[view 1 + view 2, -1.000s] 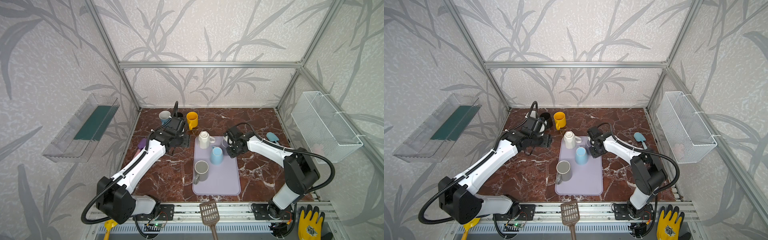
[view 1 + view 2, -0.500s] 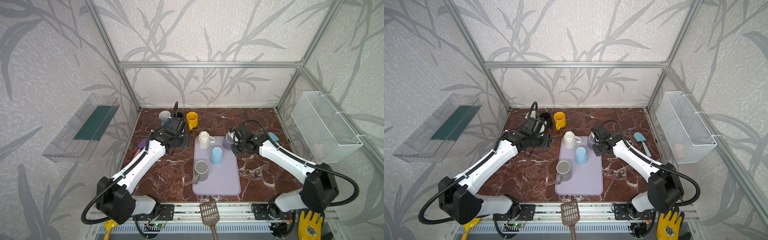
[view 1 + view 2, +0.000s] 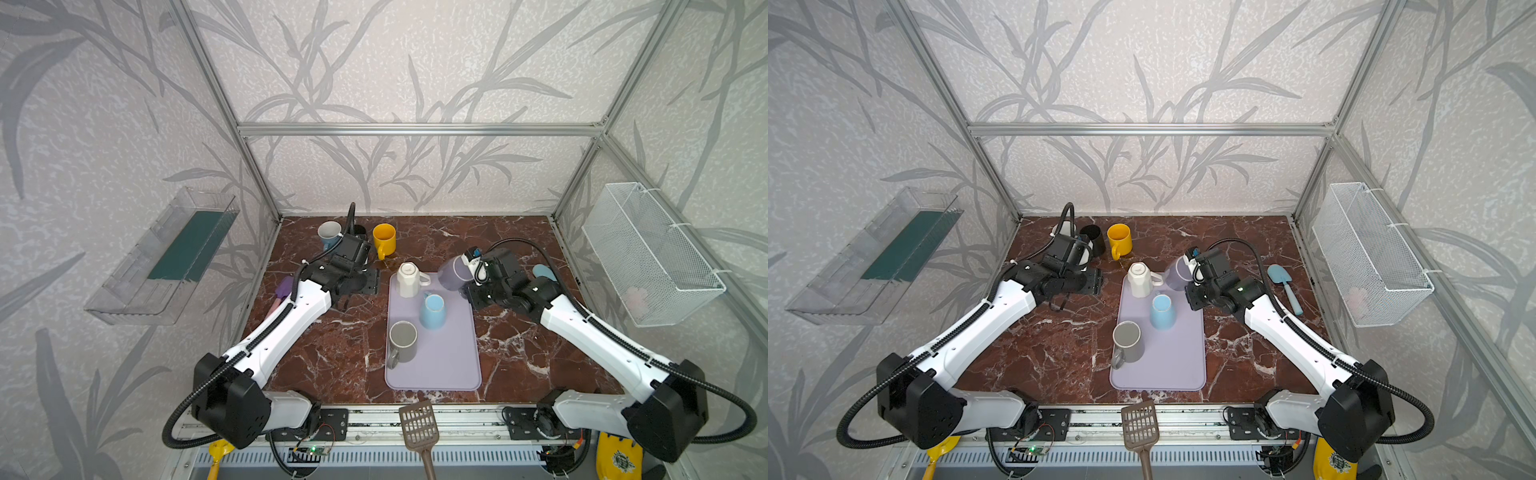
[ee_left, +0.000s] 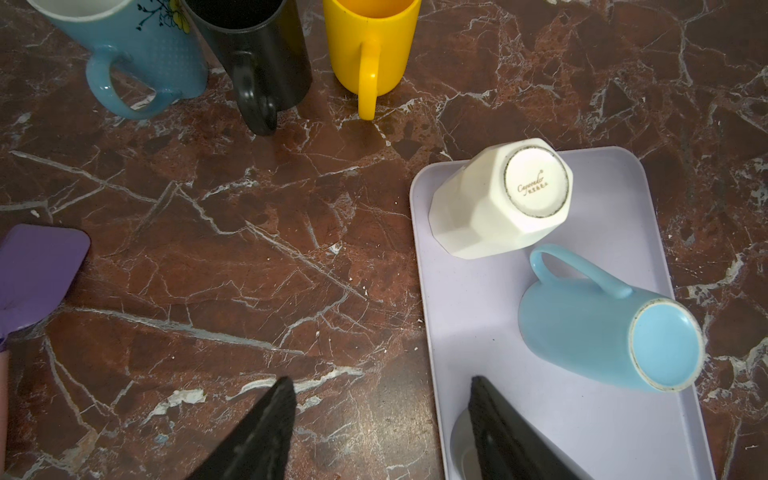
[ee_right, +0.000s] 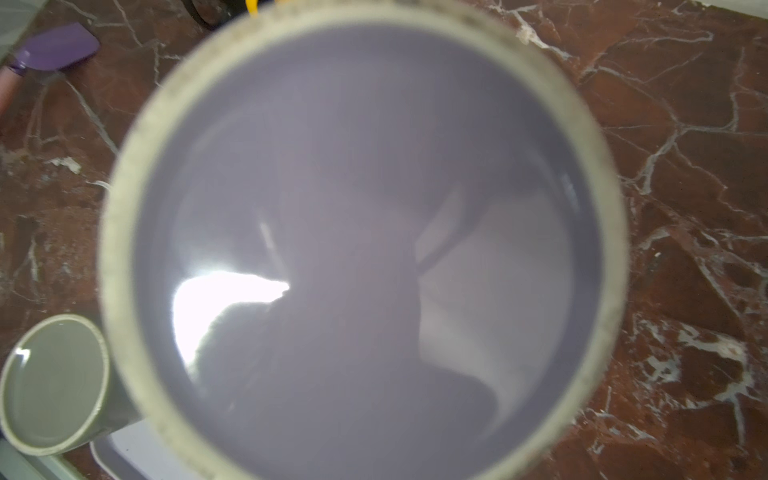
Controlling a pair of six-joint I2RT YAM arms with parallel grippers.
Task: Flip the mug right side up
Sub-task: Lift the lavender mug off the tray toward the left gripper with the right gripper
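1. Judging the flip half done: the right gripper (image 3: 473, 272) is clenched on the purple mug (image 3: 450, 275), held tilted in the air over the far right corner of the tray (image 3: 449, 365).
2. Next, we think, the wrist must roll until the mouth faces up, then lower.
3. The left gripper (image 4: 374, 415) hangs released, empty.
4. Grip point hidden; right wrist view blurred, but it shows the base, not the mouth.
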